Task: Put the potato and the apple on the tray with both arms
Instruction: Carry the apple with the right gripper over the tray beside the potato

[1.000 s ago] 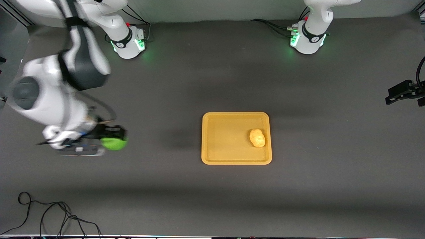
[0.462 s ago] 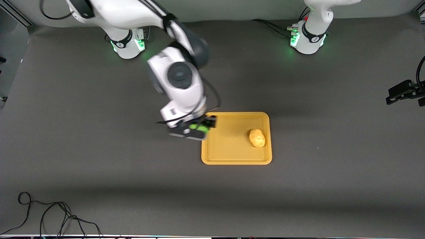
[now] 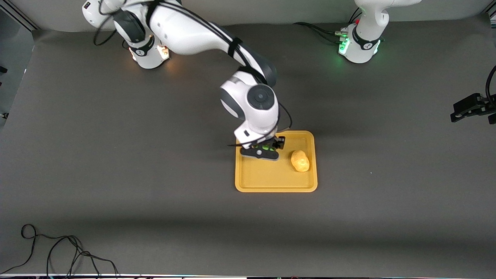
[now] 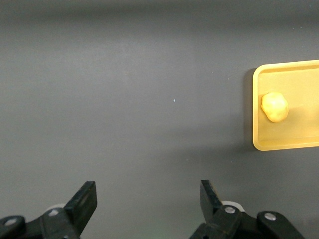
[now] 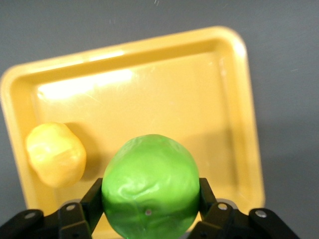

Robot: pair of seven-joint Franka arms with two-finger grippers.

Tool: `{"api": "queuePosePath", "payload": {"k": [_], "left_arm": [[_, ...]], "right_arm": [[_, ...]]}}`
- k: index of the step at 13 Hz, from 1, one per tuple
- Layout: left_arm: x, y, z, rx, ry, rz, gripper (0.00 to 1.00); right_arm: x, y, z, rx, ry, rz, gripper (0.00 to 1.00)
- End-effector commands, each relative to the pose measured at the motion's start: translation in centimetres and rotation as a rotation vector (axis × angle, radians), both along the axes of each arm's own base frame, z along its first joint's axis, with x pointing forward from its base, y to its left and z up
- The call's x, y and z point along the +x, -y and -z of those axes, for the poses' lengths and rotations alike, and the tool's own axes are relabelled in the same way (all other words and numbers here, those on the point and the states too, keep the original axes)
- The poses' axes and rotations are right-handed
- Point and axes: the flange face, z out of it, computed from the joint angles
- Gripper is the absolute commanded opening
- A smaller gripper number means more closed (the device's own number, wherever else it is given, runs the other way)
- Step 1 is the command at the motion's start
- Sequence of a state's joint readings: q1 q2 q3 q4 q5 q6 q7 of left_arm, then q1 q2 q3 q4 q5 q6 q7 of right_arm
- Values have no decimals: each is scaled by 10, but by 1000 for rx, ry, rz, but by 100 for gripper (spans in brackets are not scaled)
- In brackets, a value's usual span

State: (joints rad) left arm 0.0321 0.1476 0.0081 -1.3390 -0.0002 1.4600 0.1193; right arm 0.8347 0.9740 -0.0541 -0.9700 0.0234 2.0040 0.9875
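Now the apple (image 5: 149, 186) hangs pinched between the jaws of the right gripper (image 3: 267, 148), above the tray (image 3: 271, 182), over the part of the tray farther from the front camera. In the front view only a sliver of green shows under the wrist, so how high it hangs over the tray floor is hard to judge; the right wrist view suggests it is not yet resting there. The potato (image 3: 300, 161) already lies in the tray, toward the left arm's end, close to the rim and apart from the apple. The tray sits on the dark table (image 3: 116, 193), roughly midway between the arms. The left gripper (image 4: 148, 206) waits with its jaws spread wide and nothing between them, over bare table toward the left arm's end, well apart from the tray. By my judgement the potato's half is done and the apple's placing is the step in hand: the next move calls for lowering the apple onto open tray floor, clear of the potato, then opening the jaws gently, since a round fruit may roll.
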Motion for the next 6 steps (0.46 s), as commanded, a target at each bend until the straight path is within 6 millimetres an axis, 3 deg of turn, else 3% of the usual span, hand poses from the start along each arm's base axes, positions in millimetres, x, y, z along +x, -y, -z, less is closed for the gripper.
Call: {"api": "queuePosePath", "payload": {"k": [1, 6], "left_arm": [[-3, 2, -5, 17, -1, -7, 93], [-3, 1, -5, 18, -3, -4, 93]], "right_arm": [[2, -13, 25, 9, 44, -8, 50], [2, -12, 79, -40, 87, -53, 50]]}}
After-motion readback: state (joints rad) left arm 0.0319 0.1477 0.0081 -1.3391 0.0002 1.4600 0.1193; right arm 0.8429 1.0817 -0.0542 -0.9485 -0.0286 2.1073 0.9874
